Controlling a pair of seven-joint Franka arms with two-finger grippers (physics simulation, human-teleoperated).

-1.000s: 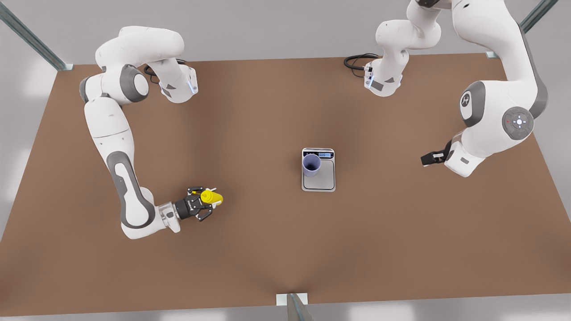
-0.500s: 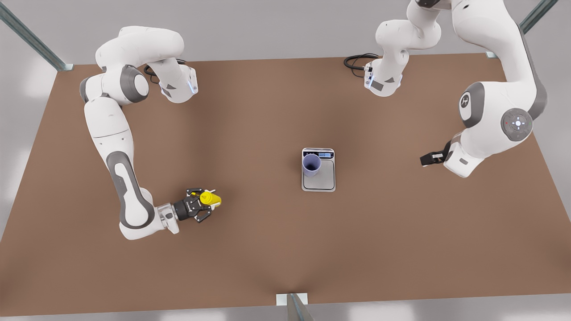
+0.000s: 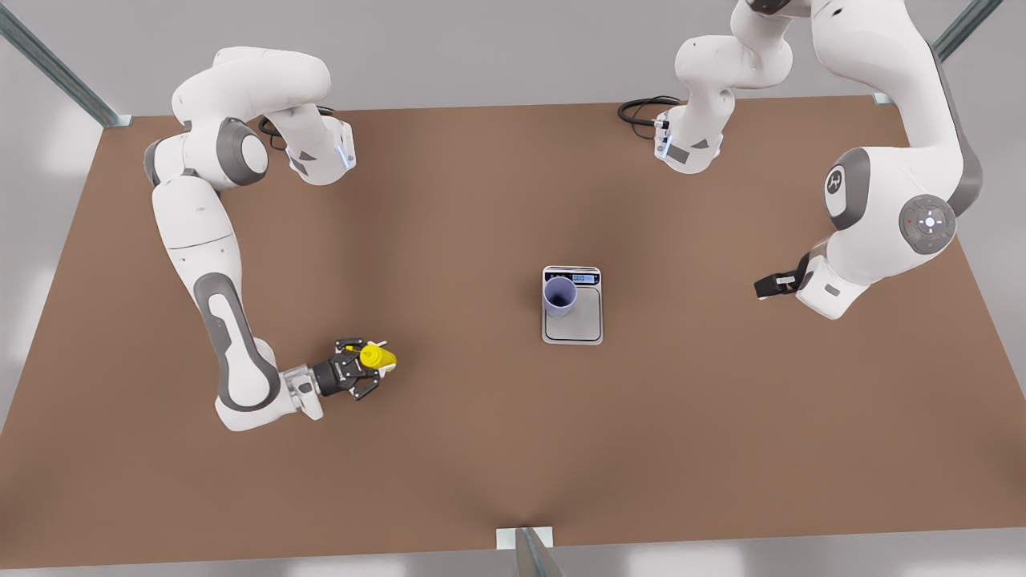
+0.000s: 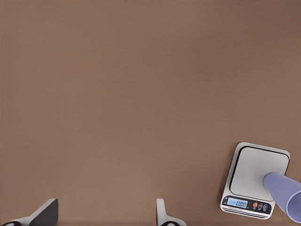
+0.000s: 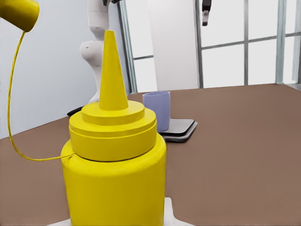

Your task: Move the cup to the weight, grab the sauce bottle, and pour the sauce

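1. Right gripper (image 3: 370, 367) at the front view's left, jaws closed around the yellow sauce bottle (image 3: 375, 357), upright, low by the table (image 3: 449, 449). Lift and pour left.
2. Cup (image 3: 559, 295) already stands on the weight (image 3: 583, 319), mid-table.
3. Left gripper (image 3: 767, 284) waits at the front view's right, jaws wide, empty.

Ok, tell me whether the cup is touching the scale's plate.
Touching. In the right wrist view the cup stands upright with its base directly on the weight, no gap beneath; the front view shows it at the plate's corner beside the display.

right end effector (image 3: 370, 366) clamped, left end effector (image 3: 763, 285) parted
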